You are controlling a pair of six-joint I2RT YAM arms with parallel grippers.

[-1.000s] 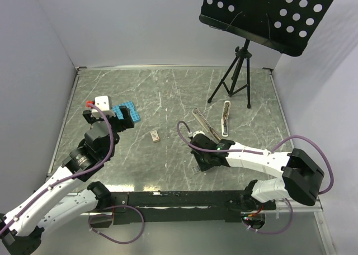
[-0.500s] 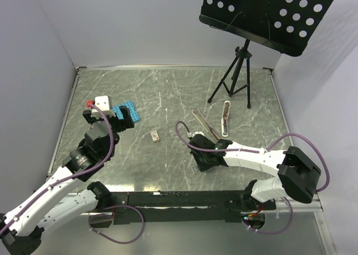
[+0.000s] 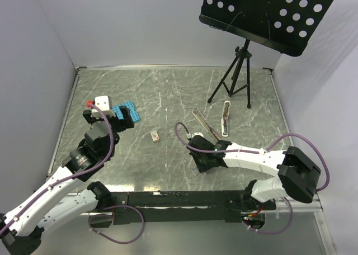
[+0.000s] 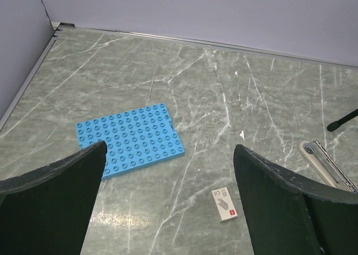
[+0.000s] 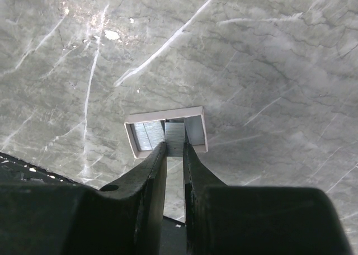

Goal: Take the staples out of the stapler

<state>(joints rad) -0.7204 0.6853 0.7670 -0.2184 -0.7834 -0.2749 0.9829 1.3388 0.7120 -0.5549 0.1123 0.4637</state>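
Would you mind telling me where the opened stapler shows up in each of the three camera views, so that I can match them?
Top external: the stapler lies open right of centre, just in front of the tripod.
Left wrist: the stapler sits at the right edge, partly cut off.
Right wrist: not in it.
Shared landmark: the small tan box, left of the stapler in both of those views.
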